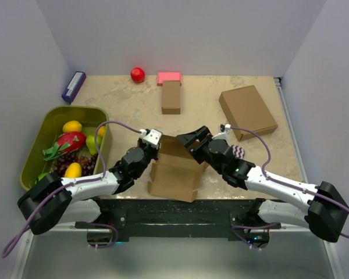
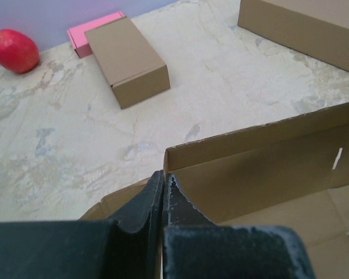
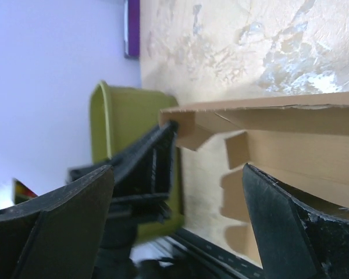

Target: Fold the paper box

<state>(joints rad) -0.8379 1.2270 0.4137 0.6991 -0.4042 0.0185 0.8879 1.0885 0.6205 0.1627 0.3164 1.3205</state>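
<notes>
At table (image 1: 122, 107) front, between both arms: paper box (image 1: 175, 174), part-folded, back wall upright. Left gripper (image 2: 163, 176) at the paper box's left end, jaws closed tight on the corner of that wall. Right gripper (image 1: 193, 141) at the paper box's back right corner, jaws spread wide, holding nothing. Narrow box (image 1: 171, 97) well behind the paper box; green bin (image 1: 32, 152) of fruit to its left.
</notes>
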